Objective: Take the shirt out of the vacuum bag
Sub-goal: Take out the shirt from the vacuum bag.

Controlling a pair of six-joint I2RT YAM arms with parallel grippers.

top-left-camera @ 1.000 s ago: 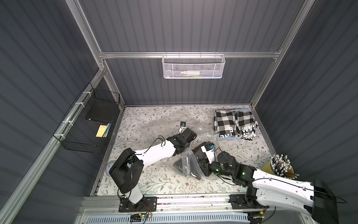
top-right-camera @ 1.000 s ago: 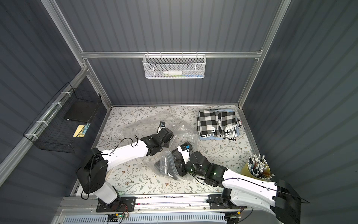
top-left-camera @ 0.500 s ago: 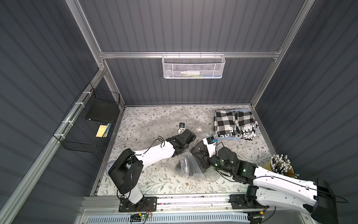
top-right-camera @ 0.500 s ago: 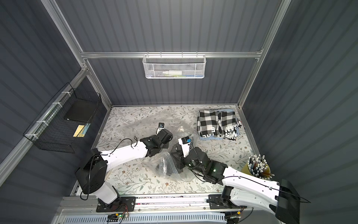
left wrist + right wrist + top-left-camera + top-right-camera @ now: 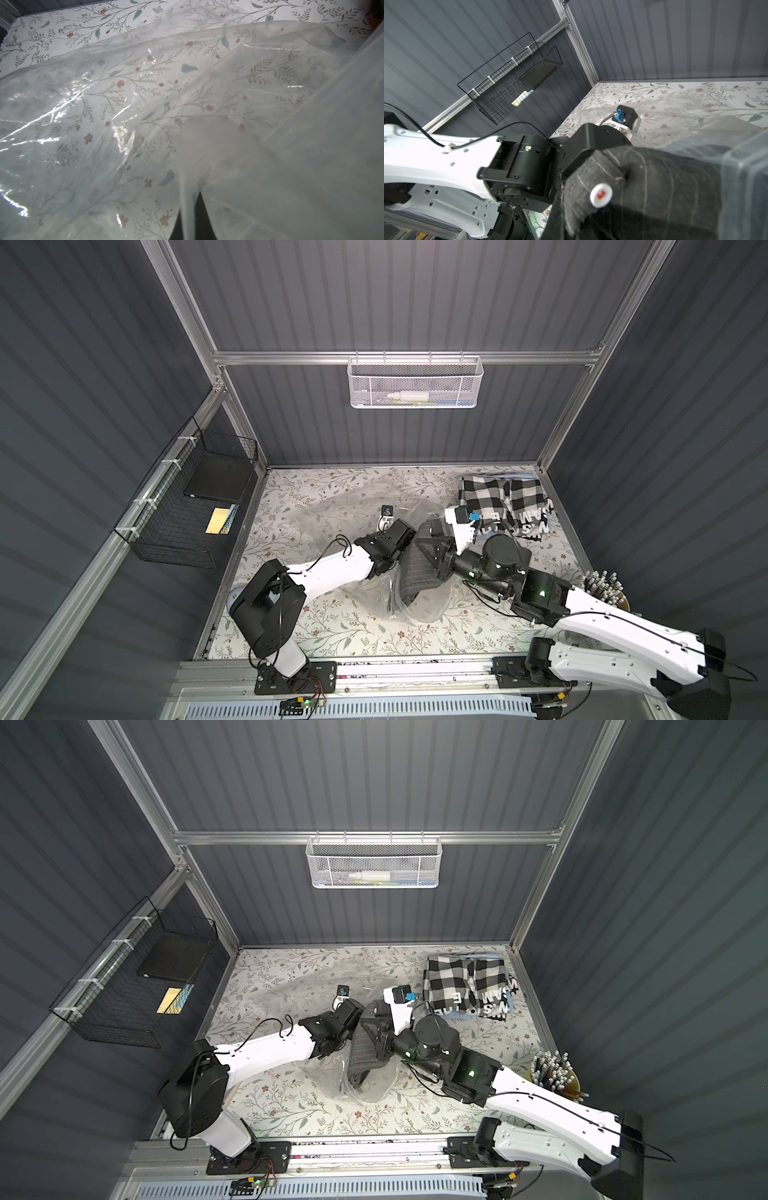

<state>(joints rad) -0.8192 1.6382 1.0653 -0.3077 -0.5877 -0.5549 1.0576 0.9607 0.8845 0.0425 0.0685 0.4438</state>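
The dark striped shirt [image 5: 415, 572] hangs over the middle of the counter [image 5: 332, 626], its lower end inside the crinkled clear vacuum bag [image 5: 424, 612]. My right fingers [image 5: 428, 549] are clamped on the shirt's top; my left fingers [image 5: 204, 224] pinch the bag's film just beside it.

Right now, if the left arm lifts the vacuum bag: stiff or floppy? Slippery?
Likely floppy: the vacuum bag lies creased, sagging where the left gripper pinches it. Probably light and slippery: the film is thin, glossy, see-through. It may drag with the dark shirt, whose lower end sits inside it.
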